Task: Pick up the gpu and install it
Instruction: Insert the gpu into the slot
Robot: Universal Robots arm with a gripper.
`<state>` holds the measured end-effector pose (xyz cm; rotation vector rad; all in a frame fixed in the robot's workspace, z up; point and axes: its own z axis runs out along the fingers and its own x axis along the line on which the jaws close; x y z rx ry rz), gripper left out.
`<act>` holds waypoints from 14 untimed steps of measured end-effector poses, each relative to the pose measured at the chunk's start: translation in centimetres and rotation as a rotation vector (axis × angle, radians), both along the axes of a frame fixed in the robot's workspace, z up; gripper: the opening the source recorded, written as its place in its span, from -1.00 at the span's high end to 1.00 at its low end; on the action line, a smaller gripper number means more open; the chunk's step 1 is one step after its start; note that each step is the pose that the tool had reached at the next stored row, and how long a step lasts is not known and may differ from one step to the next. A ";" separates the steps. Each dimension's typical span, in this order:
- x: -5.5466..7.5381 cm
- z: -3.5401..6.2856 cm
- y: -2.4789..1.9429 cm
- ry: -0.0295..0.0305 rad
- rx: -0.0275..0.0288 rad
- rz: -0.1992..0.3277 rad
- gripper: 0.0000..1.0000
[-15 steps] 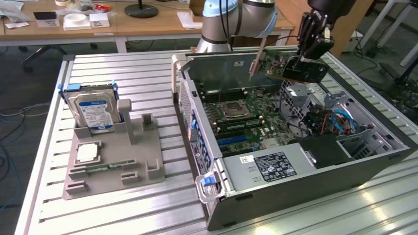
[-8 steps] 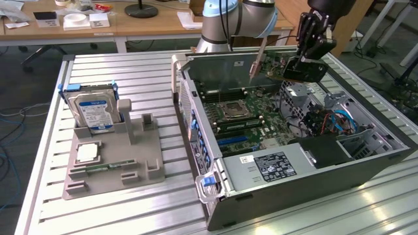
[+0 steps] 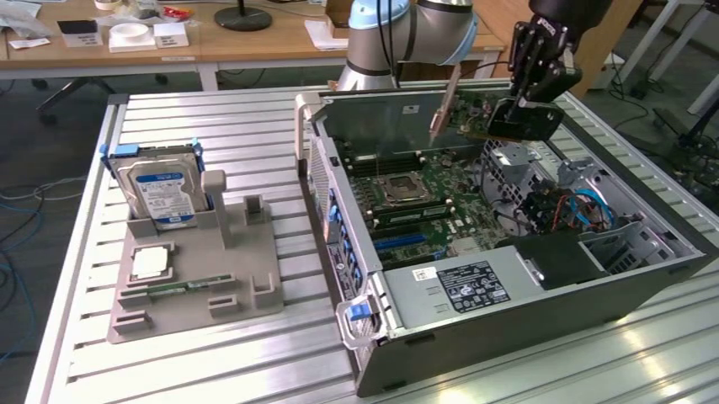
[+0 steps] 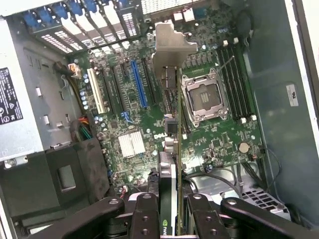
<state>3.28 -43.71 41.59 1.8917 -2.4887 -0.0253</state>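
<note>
From the exterior view, the end effector (image 3: 528, 91) is clamped on the gpu (image 3: 497, 122). It holds the card in the air above the open computer case (image 3: 540, 328), which lies on its side on the slatted worktop (image 3: 225, 370). The card hangs over the far part of the case, clear of the boards inside. Well apart, toward the exterior view's left, a hard drive (image 3: 157, 189) stands in a gray holder (image 3: 242, 278).

Looking down from the wrist view, the end effector (image 4: 172, 219) pinches the gpu (image 4: 168, 172) edge-on, with a finger on either face. The card's long axis runs straight out from the grip to its metal bracket (image 4: 172, 45). Below it is the motherboard (image 4: 224, 144). The blue slot (image 4: 139, 84) runs roughly parallel to the card. It sits just to one side of it, the side away from the processor socket (image 4: 204, 97). By my reckoning the card is nearly lined up, but is neither over the slot nor down in it.
</note>
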 end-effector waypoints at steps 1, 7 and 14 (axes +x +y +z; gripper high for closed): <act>0.0 0.00 0.00 0.0000 -0.0003 0.007 0.47; 0.0 -0.04 0.05 0.0000 -0.0038 0.045 0.47; 0.0 -0.07 0.12 0.0000 -0.0095 0.083 0.47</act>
